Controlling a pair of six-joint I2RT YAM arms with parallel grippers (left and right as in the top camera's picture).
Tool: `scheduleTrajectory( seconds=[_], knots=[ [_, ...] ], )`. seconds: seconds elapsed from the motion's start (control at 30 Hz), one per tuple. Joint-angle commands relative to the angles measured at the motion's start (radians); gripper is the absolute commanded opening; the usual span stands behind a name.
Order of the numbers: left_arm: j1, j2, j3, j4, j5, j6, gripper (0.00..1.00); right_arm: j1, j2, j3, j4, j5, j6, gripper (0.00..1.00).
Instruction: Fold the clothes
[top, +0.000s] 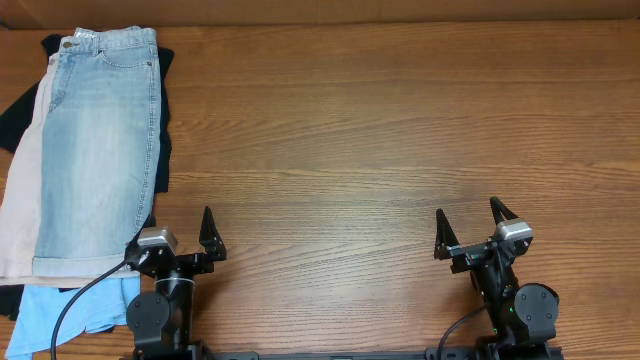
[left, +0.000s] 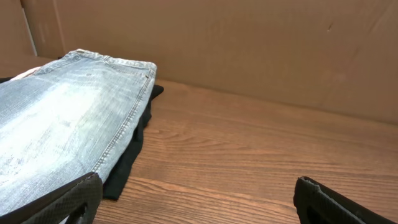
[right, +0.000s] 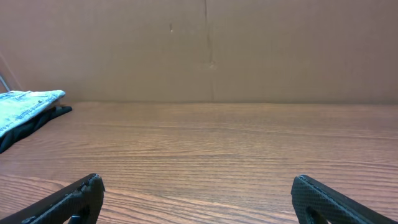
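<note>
Denim shorts (top: 95, 140) atop pile, just ahead-left of left gripper (left: 198, 184); long axis runs away from it, cuffed hem nearest. Left gripper wide, empty. Right gripper (top: 467, 212) wide, empty, well apart. Left arm nearer.

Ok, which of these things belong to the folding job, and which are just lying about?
Job: denim shorts, on top of the pile; left gripper and right gripper, both open and empty.
Lying about: beige shorts, black garment, light-blue garment, in the same pile.
</note>
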Motion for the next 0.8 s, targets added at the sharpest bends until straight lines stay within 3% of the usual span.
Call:
scheduleTrajectory(
  seconds=[0.0, 0.23, 0.53, 0.63, 0.77],
  knots=[
    [0.0, -0.01, -0.006, 0.002, -0.007, -0.017, 1.0, 0.005, -0.012, -0.01, 0.026, 0.017, -0.004, 1.0],
    [0.0, -0.01, -0.006, 0.009, 0.02, -0.023, 1.0, 0.005, -0.012, -0.01, 0.028, 0.016, -0.004, 1.0],
    [0.0, -0.01, 0.008, 0.097, 0.294, -0.041, 1.0, 0.005, -0.012, -0.005, 0.24, -0.036, 0.028, 1.0],
    [0.0, -0.01, 0.058, 0.101, 0.294, -0.09, 1.0, 0.005, -0.012, 0.05, 0.256, -0.05, 0.113, 1.0],
    [0.0, 0.005, 0.172, 0.054, 0.283, -0.074, 1.0, 0.005, -0.011, 0.141, 0.246, -0.101, 0.116, 1.0]
  ],
)
